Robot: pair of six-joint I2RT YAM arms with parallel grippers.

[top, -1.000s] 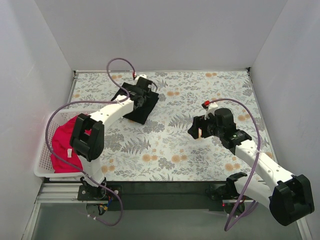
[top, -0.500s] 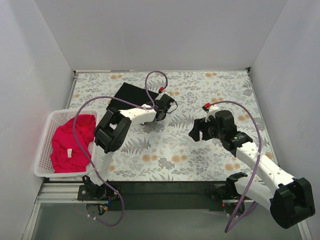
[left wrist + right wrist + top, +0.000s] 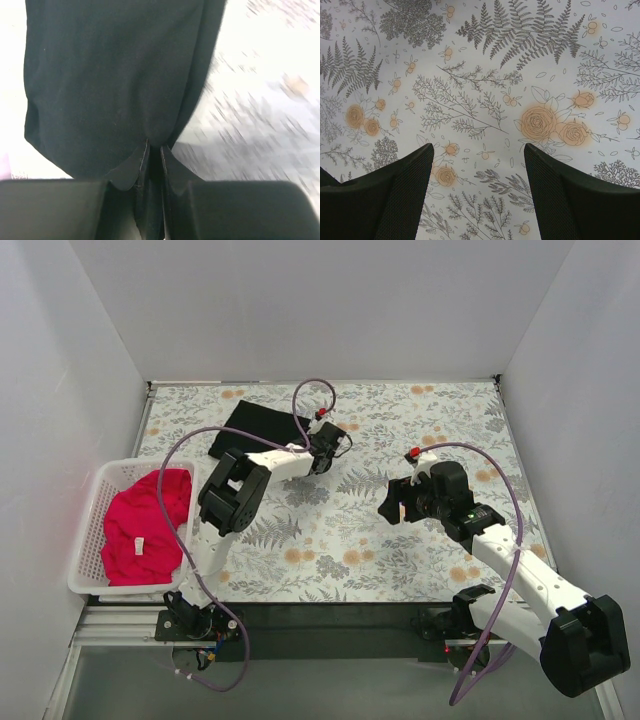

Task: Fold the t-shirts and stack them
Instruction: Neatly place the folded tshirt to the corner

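Black cloth, item one: the black t-shirt (image 3: 258,428) is being shown as a flat dark rectangle on the far-left part of the floral table cover (image 3: 420,410). Its right edge is being pinched by the left gripper (image 3: 324,443). In the left wrist view the jaws of that gripper (image 3: 154,147) are being pressed together on a fold of the black cloth, which is spreading away beyond them. The table beside it is being rendered as a blur.

Item two: the red-pink t-shirt (image 3: 140,520) is being held, bunched and unfolded, in the white lattice basket (image 3: 84,540) at the near-left edge of the table, well apart from the black shirt.

Item three: the right gripper (image 3: 392,505) is being carried above bare table cover right of centre. Its jaws are being held wide apart with nothing between them, as the right wrist view (image 3: 479,150) is showing.

Step in hand, as judged: the black shirt is being moved toward its stacking place, with its folding apparently done or nearly so; the red-pink shirt is not yet being handled.

Next move, as judged: the hem is to be let go without the fold being dragged open. The red-pink shirt is then to be fetched from the basket and spread on the open cover, probably by both grippers.
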